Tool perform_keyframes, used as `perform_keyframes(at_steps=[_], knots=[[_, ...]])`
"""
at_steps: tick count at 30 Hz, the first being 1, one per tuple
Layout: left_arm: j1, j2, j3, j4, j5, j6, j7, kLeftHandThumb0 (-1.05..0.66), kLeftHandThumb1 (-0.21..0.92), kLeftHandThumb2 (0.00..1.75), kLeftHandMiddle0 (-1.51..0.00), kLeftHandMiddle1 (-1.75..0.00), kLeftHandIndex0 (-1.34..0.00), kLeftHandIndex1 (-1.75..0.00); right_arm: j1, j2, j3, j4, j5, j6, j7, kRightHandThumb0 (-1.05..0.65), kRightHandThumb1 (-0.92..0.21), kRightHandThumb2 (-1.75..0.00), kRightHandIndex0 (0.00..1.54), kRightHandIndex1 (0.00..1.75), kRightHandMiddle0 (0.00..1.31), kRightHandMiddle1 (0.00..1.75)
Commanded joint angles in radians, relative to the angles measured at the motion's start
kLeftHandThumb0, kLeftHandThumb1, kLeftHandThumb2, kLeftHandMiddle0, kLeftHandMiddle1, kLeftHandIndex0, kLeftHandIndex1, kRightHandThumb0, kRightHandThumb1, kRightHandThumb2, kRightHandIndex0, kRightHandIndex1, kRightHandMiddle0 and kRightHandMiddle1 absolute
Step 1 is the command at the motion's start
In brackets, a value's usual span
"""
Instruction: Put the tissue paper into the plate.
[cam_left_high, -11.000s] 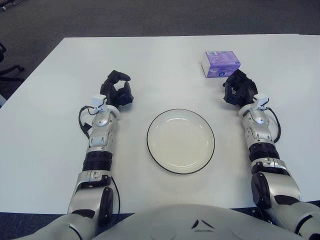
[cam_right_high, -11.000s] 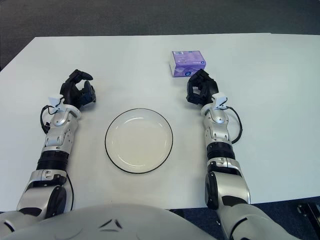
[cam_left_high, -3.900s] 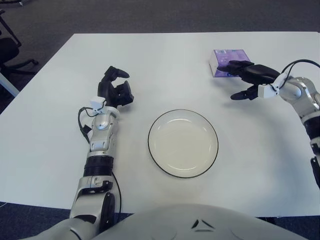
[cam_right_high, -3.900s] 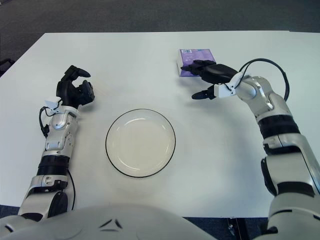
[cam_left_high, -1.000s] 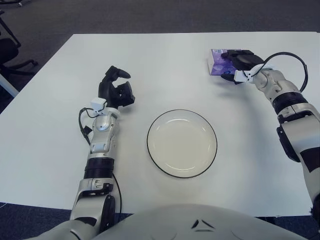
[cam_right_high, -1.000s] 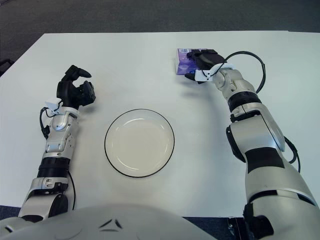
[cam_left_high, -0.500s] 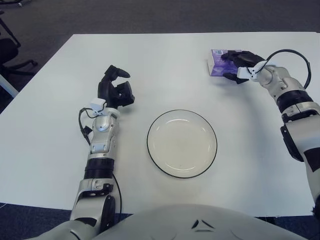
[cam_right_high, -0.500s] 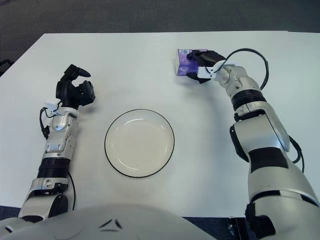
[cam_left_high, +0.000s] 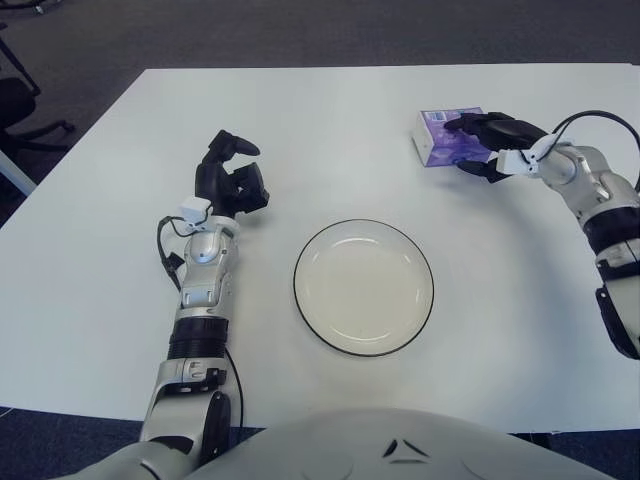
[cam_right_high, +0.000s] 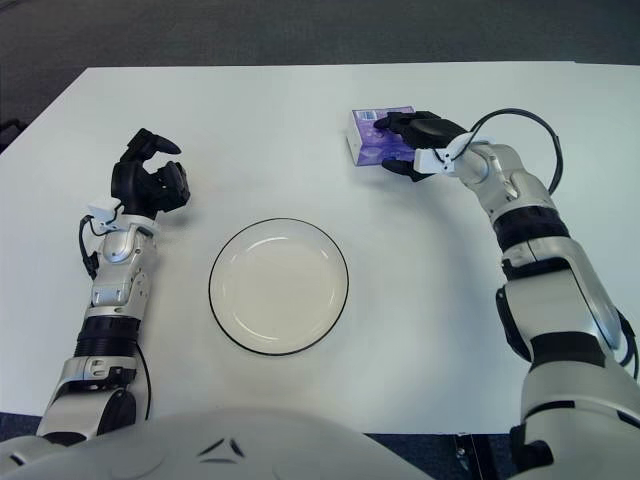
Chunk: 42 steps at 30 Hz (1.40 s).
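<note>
One tissue pack (cam_left_high: 449, 136): small rectangular block, glossy purple printed wrapper with a white side face, lying at the far right of the table (cam_left_high: 320, 120), well apart from the plate. One plate (cam_left_high: 364, 287): round, shallow, smooth cream-white with a thin dark rim, lying centre-near, nothing in it. Table is flat, matte white, with sharp corners.

Two hands, both black, three fingers each, on silver segmented forearms with black cable loops at the wrists.

Right hand (cam_left_high: 492, 142) comes in from the right and sits on the pack's right end. Fingers (cam_right_high: 395, 121) curl over the top face, and another digit sits at the near side lower down, but the pack is not pinched between them. Grasp is not closed on the pack. Can't tell whether the pack is clear of the table or resting on it.

Left hand (cam_left_high: 231, 180) is parked on the table's left side, left of the plate and apart from it. Fingers are loosely curled and upright, holding nothing.
</note>
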Motion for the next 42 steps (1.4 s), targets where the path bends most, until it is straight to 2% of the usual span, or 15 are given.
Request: perform_keyframes(at_steps=[1, 8, 14, 25, 36, 42], knots=[[0.199, -0.083, -0.021, 0.096, 0.001, -0.010, 0.003, -0.45, 0.40, 1.22, -1.32, -1.75, -0.55, -1.75, 0.134, -0.048, 0.007, -0.104, 0.020, -0.011, 0.111, -0.89, -0.92, -0.85, 0.13, 0.33, 0.00, 0.71], [0.197, -0.079, -0.024, 0.095, 0.009, -0.002, 0.011, -0.45, 0.39, 1.22, -1.32, -1.75, -0.55, -1.75, 0.197, -0.098, -0.025, -0.227, 0.048, 0.001, 0.145, -0.89, -0.92, -0.84, 0.11, 0.32, 0.00, 0.65], [0.196, -0.078, -0.025, 0.097, 0.009, -0.001, 0.011, -0.45, 0.39, 1.22, -1.32, -1.75, -0.55, -1.75, 0.283, -0.142, -0.085, -0.377, 0.072, 0.045, 0.160, -0.89, -0.92, -0.85, 0.09, 0.30, 0.00, 0.59], [0.194, -0.080, -0.025, 0.097, 0.002, 0.002, 0.007, -0.45, 0.40, 1.21, -1.31, -1.75, -0.55, -1.75, 0.335, -0.159, -0.133, -0.479, 0.065, 0.092, 0.180, -0.94, -0.92, -0.88, 0.06, 0.27, 0.00, 0.48], [0.194, -0.077, -0.028, 0.097, 0.005, 0.002, 0.004, -0.45, 0.40, 1.21, -1.31, -1.75, -0.55, -1.75, 0.362, -0.171, -0.167, -0.544, 0.064, 0.118, 0.201, -0.86, -0.92, -0.79, 0.06, 0.25, 0.00, 0.45], [0.194, -0.077, -0.028, 0.098, 0.004, 0.006, 0.004, -0.45, 0.41, 1.20, -1.31, -1.75, -0.54, -1.75, 0.387, -0.188, -0.201, -0.602, 0.070, 0.136, 0.216, -0.83, -0.92, -0.80, 0.06, 0.22, 0.00, 0.40]])
